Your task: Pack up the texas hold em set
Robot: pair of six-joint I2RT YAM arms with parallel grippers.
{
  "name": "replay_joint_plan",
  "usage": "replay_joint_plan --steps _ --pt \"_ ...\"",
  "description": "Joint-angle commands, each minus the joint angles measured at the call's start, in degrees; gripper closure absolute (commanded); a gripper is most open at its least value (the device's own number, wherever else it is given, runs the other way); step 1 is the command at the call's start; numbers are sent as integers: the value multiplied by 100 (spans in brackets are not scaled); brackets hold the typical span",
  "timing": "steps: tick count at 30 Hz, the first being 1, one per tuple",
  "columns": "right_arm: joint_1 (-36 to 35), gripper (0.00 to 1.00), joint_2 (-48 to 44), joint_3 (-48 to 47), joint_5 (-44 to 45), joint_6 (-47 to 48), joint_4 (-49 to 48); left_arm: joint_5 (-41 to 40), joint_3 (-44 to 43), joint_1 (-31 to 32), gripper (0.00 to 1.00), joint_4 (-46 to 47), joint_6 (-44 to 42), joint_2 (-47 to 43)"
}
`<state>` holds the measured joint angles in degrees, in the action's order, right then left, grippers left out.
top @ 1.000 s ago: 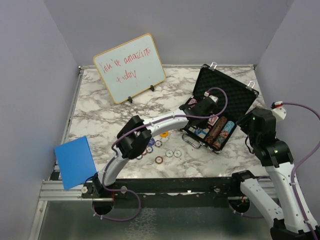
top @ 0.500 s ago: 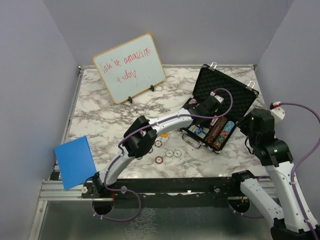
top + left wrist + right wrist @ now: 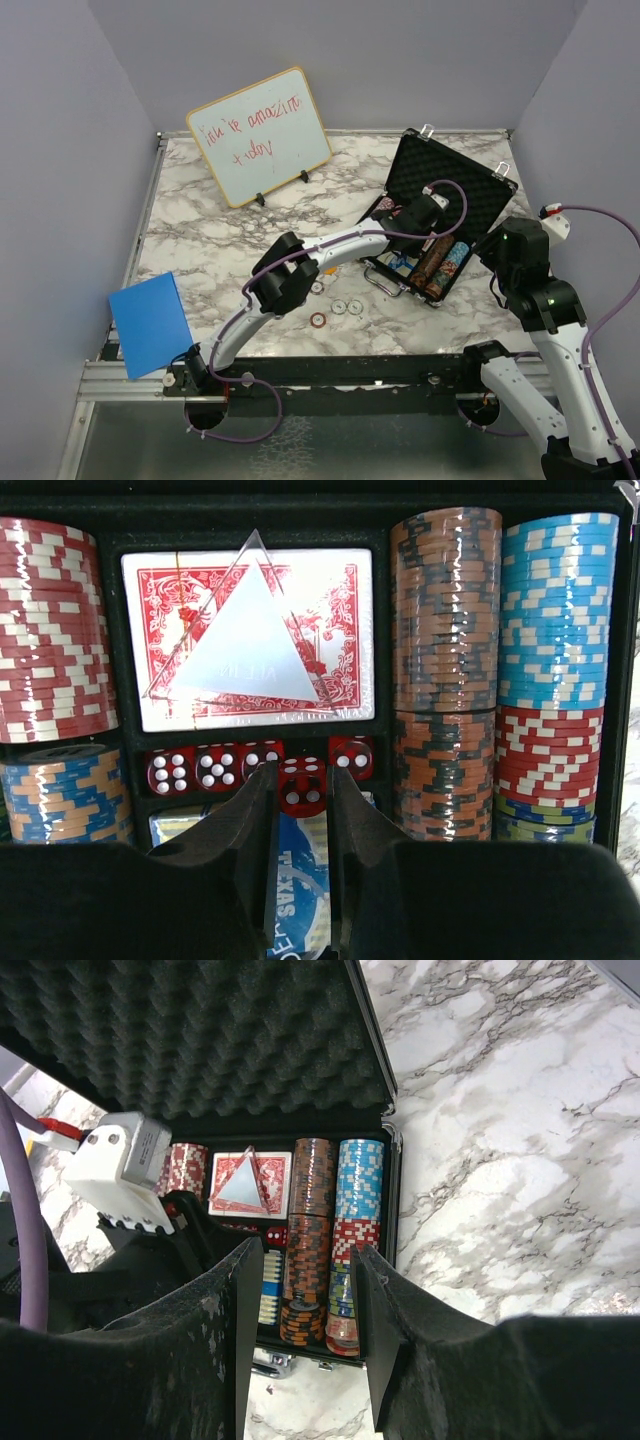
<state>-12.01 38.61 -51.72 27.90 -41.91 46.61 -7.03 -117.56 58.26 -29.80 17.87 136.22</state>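
Note:
The black briefcase lies open at the right of the table, foam lid up. Inside are rows of poker chips, a red card deck under a clear triangle, and a row of red dice. My left gripper hangs over the dice slot, shut on one red die held just above the row. My right gripper stands open and holds nothing, raised by the case's right side, near the lid hinge.
Loose chips and one red-rimmed chip lie on the marble in front of the case. A whiteboard stands at the back left. A blue square sits at the table's near left edge.
My left arm has stretched further right, carrying its gripper deeper over the open case. The right arm has not moved.

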Motion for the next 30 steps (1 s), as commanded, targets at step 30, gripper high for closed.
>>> replay_joint_plan --steps 30 --pt "-1 53 72 28 -104 218 3 -44 -307 4 53 -52 -47 -182"
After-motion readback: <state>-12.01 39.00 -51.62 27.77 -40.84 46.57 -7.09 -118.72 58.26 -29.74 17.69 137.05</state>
